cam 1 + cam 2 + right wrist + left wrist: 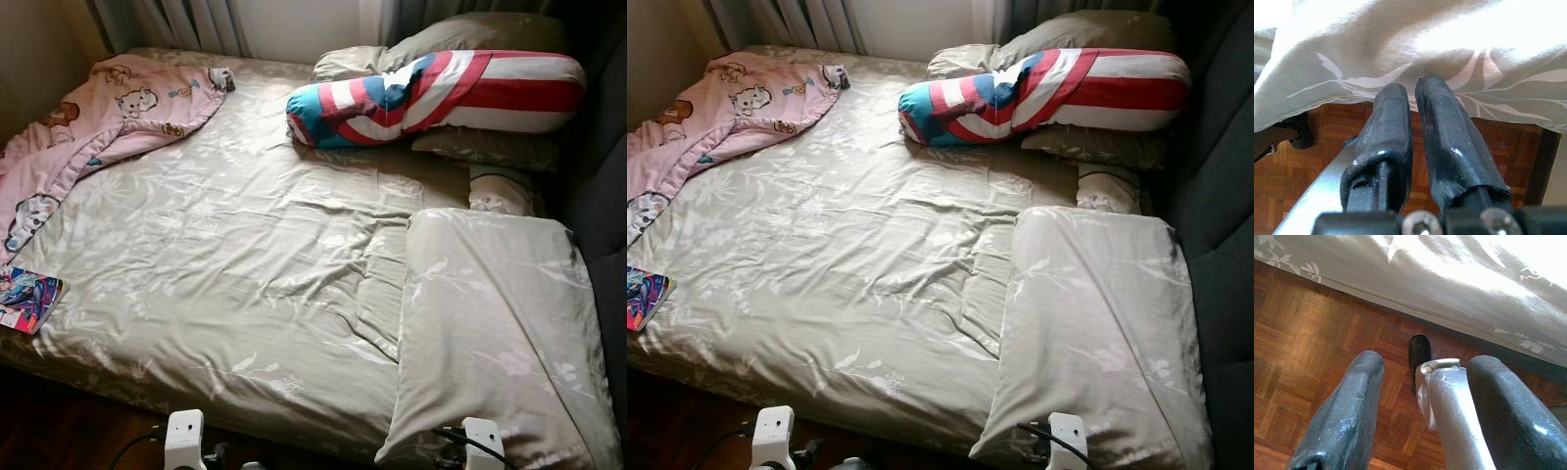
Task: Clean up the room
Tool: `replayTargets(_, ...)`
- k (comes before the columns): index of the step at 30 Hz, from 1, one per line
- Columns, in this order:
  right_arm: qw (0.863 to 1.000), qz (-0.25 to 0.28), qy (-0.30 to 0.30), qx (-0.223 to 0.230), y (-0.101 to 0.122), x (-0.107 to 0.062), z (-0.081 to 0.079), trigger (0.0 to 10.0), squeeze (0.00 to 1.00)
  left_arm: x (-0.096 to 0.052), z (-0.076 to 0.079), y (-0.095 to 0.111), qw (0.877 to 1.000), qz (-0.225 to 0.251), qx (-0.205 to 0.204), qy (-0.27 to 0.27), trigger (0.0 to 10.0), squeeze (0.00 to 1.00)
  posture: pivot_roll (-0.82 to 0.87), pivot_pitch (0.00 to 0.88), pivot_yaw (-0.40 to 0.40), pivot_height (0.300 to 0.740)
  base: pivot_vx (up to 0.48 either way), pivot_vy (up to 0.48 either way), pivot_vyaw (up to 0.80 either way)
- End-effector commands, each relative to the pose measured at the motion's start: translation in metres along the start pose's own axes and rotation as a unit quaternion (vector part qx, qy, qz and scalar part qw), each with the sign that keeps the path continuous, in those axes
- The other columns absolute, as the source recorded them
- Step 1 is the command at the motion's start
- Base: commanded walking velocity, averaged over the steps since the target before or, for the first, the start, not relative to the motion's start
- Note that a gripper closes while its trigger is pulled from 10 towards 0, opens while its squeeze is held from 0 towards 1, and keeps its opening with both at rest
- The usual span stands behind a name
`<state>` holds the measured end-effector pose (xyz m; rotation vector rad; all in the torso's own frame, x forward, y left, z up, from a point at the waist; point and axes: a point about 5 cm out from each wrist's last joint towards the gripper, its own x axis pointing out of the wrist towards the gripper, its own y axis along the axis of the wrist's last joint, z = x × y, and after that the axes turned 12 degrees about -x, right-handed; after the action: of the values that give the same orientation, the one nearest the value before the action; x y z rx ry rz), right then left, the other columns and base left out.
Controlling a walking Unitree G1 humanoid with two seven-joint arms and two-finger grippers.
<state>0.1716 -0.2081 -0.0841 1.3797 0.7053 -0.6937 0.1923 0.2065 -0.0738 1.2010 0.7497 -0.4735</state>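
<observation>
Sheeny cloth bedsheet (leaf-printed), glossy wood parquet floor.

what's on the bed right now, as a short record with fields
bed: grey-green leaf-print sheet, rumpled
far left corner: pink cartoon blanket, bunched
far right: red, white and blue bolster on pillows
near right: large pillow in matching fabric
near left edge: colourful book
left claw: open, low over wood floor
right claw: shut, at bed edge

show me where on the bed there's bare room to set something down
The widest bare stretch of sheet lies between the pink blanket, the striped bolster and the near pillow. The headboard side is crowded with pillows; a magazine sits on the left edge.
</observation>
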Motion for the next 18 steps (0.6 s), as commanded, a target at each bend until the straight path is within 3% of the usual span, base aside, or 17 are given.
replayTargets(1, 1.0, -0.015, 0.001, 0.007, -0.01, -0.002, -0.001, 10.0, 0.0, -0.002, -0.004, -0.006, 1.0, -0.013, 0.003, 0.005, 10.0, 0.0, 0.02, 0.163, -0.008, 0.74, 0.0, 0.285, 0.0)
replayTargets(18, 1.0, -0.013, 0.008, 0.004, -0.005, 0.001, -0.013, 10.0, 0.0, -0.002, -0.007, -0.005, 1.0, -0.014, 0.008, 0.004, 10.0, 0.0, 0.03, 0.168, -0.005, 0.74, 0.0, 0.42, 0.0)
